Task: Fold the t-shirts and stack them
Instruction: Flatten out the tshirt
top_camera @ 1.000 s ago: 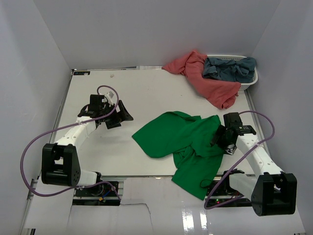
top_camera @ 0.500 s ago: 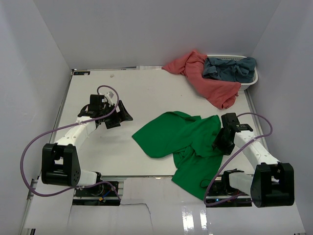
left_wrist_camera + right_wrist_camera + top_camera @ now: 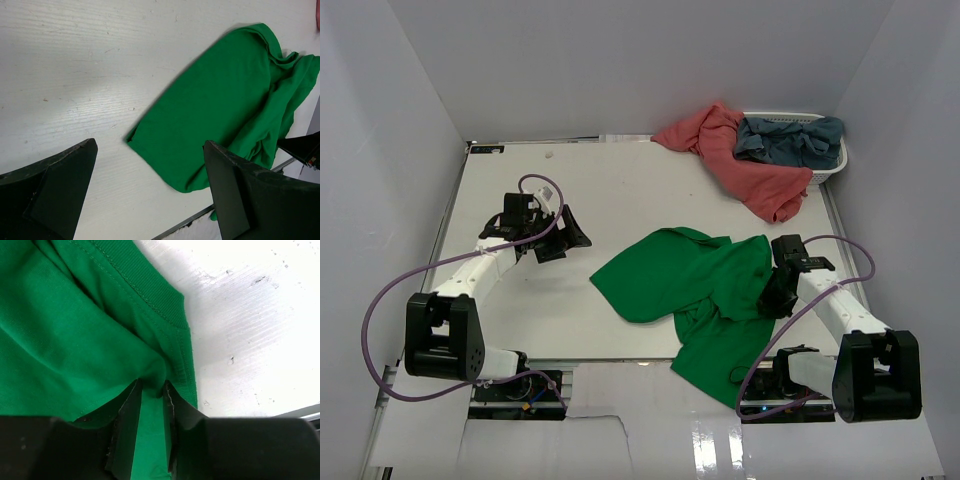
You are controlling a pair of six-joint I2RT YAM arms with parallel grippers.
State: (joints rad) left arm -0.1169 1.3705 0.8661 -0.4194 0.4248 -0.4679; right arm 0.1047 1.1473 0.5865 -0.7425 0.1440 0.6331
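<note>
On the surface (image 3: 520, 190), green t-shirt (image 3: 690, 280) lies crumpled front-right, spilling over the near edge. Limp, light cloth: grab the stitched hem. Your right gripper (image 3: 150, 390) pinches a fold there; your left gripper (image 3: 150, 145) hangs spread wide.

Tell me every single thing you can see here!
green t-shirt: 1, bright green, crumpled near right of table, spilling over its near edge
salmon-pink t-shirt: 1, trailing from basket onto table
grey-blue t-shirt: 1, in basket
basket: 1, white, far right corner
table: 1, white
cables: 2, purple, one along each arm
left gripper: 1, black, open, over bare table
right gripper: 1, black, pinching the green t-shirt's edge
</note>
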